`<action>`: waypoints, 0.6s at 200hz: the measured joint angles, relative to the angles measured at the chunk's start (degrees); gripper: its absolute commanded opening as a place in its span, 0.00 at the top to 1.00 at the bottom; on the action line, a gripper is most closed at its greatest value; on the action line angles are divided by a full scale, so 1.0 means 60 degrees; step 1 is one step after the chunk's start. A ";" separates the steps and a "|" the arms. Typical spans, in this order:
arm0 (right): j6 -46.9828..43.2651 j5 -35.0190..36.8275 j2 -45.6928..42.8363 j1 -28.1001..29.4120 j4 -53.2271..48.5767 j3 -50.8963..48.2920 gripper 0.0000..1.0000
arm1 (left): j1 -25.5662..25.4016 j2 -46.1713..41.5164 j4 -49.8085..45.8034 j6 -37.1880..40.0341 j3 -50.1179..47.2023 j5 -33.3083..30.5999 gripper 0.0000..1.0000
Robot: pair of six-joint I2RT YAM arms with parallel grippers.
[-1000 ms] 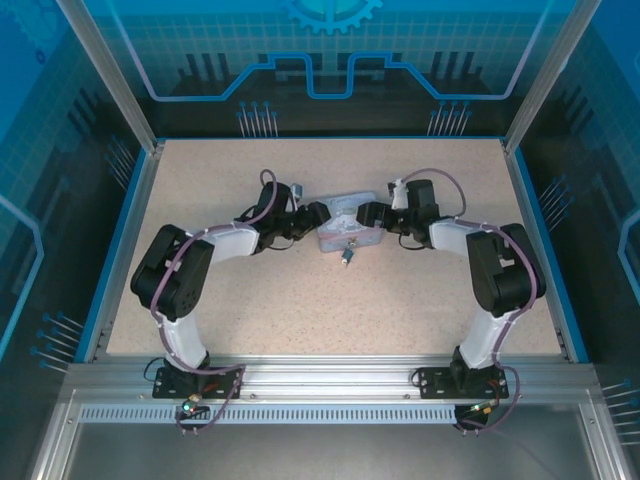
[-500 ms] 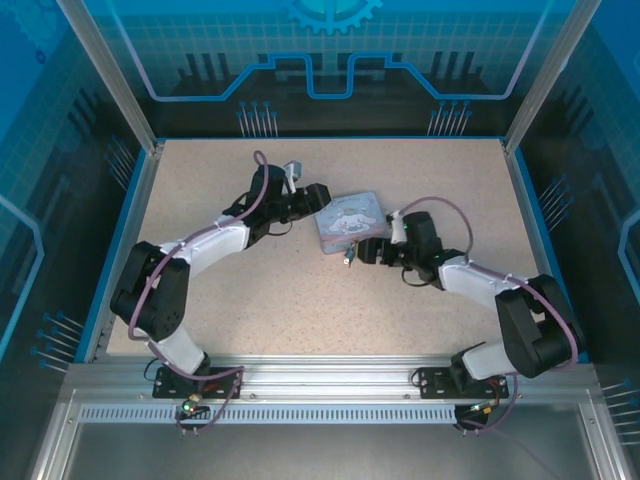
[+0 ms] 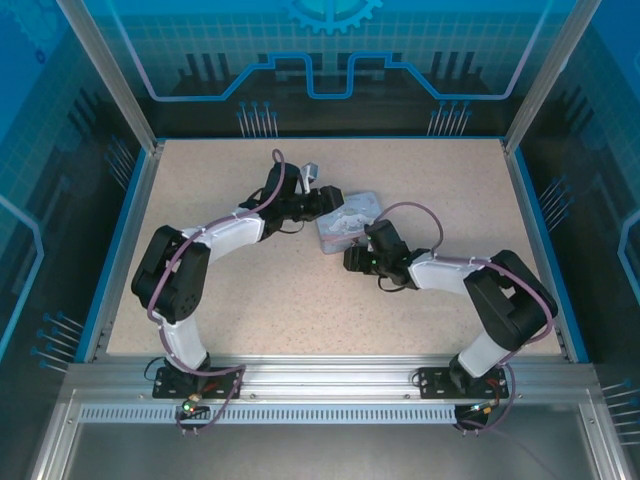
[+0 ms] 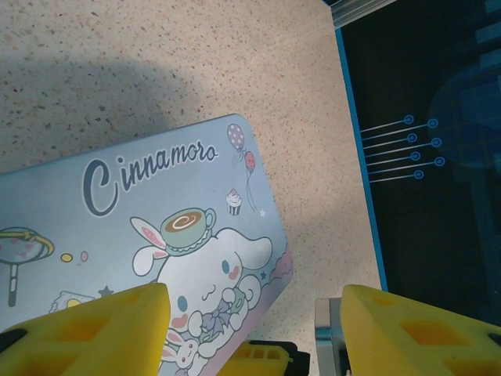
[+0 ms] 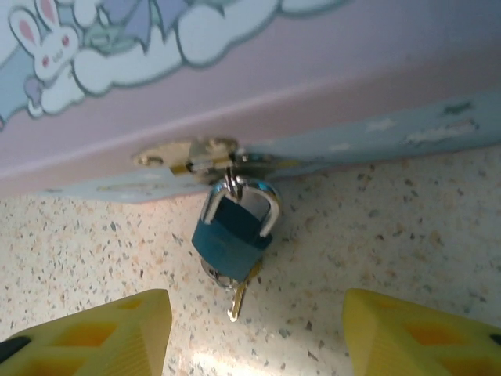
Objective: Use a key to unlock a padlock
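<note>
— Seen the padlock?
— Yes. Hooked by its small metal shackle through the brass hasp on the side wall of the tin. Teal-blue body tilted, resting on the speckled bench just below that wall.
— Shackle up or down?
— Down in the body at both ends, as far as the right wrist view shows.
— And the key?
— Poking out from under the lower end of the lock body, its pale metal end lying on the bench. Impossible to tell how deep in the keyhole.
— State of the right tool?
— Spread wide, with the yellow fingers at the two lower corners of the wrist view. Clamped on nothing. Lined up on the padlock and key, near both but touching neither.
— Same from above?
— Low at the near wall of the tin, arm stretched in from the right.
— Left tool?
— Parted as well, gripping nothing. Poised over one end of the tin's cartoon-printed lid, one finger above the lid, the other past its rounded corner and above bare bench. From above, right at the far left side of the tin. Touching or not, cannot say.
— Tin itself?
— Flat on the bench between the two tools, lid shut.
</note>
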 measured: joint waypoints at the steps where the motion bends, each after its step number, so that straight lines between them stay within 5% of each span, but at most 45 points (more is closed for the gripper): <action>1: 0.0004 0.0004 0.0004 0.0000 0.0000 0.0007 0.43 | 0.0000 0.0000 0.0004 0.0004 0.0000 0.0004 0.40; 120: 0.0557 0.0401 0.0812 0.0000 -0.0499 0.0812 0.62 | 0.0000 0.0142 0.0135 -0.0244 0.0004 0.0015 0.40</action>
